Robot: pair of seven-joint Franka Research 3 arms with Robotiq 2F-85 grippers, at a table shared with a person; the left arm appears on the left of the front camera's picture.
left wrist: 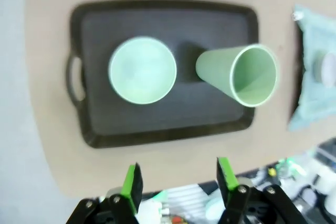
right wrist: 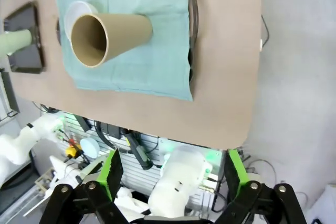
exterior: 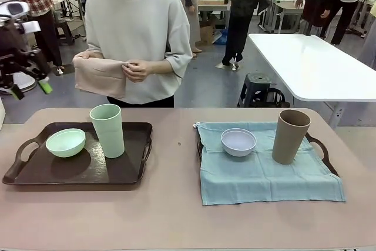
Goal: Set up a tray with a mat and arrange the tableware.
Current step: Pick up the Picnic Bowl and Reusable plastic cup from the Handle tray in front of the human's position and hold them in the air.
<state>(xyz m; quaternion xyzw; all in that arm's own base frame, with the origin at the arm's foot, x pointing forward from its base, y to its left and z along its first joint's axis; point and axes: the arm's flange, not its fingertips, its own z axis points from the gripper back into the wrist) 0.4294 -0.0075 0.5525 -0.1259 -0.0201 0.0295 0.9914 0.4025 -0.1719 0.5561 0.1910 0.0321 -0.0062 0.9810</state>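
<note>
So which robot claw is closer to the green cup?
Left. The left gripper hovers high by the dark tray holding the mint green tumbler; the right gripper hangs over the table's opposite end, on the tan tumbler's side.

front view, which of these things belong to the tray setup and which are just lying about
Belongs to the job:
dark tray, mint green bowl, mint green tumbler, teal mat, second tray under it, pale bowl, tan tumbler, folded pink cloth (likely the other mat)

Just lying about:
white table, grey stool, both behind
</note>
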